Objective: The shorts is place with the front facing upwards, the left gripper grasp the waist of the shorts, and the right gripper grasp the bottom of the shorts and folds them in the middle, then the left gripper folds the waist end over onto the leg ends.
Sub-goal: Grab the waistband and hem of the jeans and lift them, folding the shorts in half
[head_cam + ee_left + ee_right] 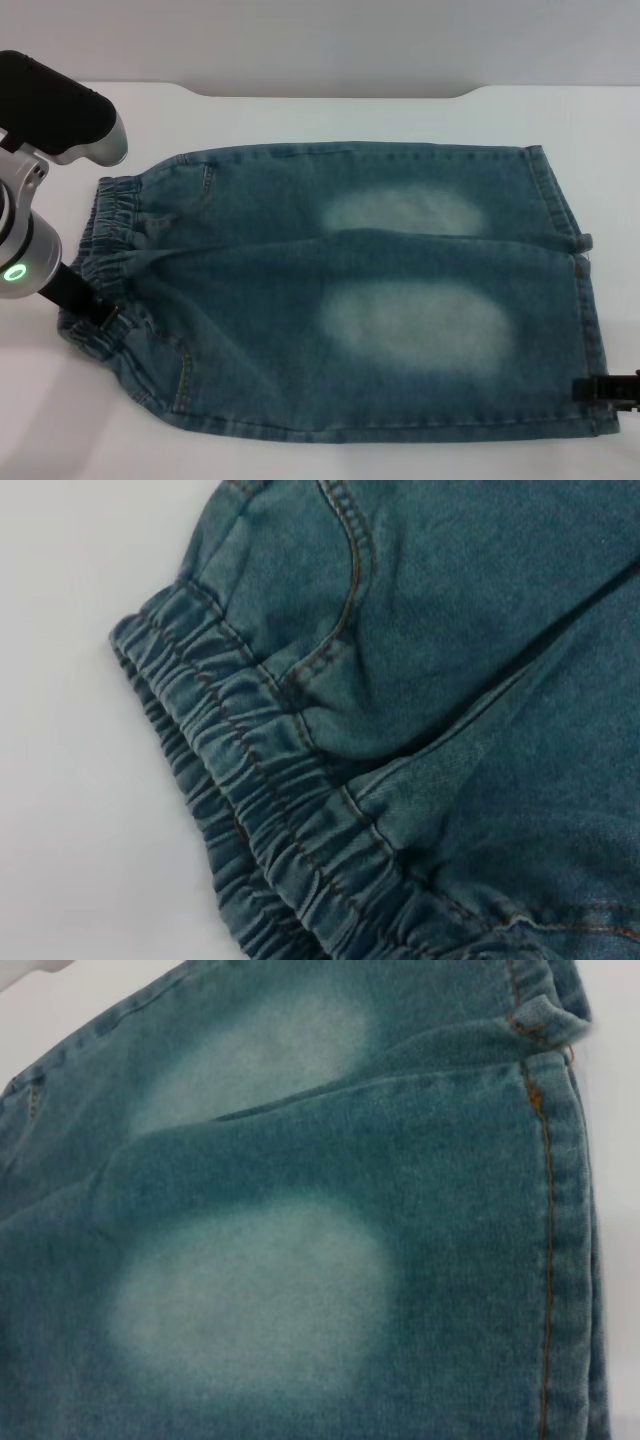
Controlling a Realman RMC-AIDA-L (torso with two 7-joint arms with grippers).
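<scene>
Blue denim shorts point(400, 290) with two faded patches lie flat on the white table, front up. The puckered elastic waist point(112, 225) is at the left, and the straight leg ends point(583, 300) are at the right. My left gripper point(103, 318) holds the near corner of the waist. In the left wrist view the waist point(260, 810) and a pocket seam fill the picture. My right gripper point(602, 390) sits at the near corner of the bottom of the shorts. In the right wrist view the hem point(565, 1260) with its orange stitching lies flat.
The white table point(60, 430) extends around the shorts on all sides. Its far edge point(330, 92) runs just behind the shorts, with a grey wall beyond. The left arm's silver body point(25, 250) hangs over the table's left side.
</scene>
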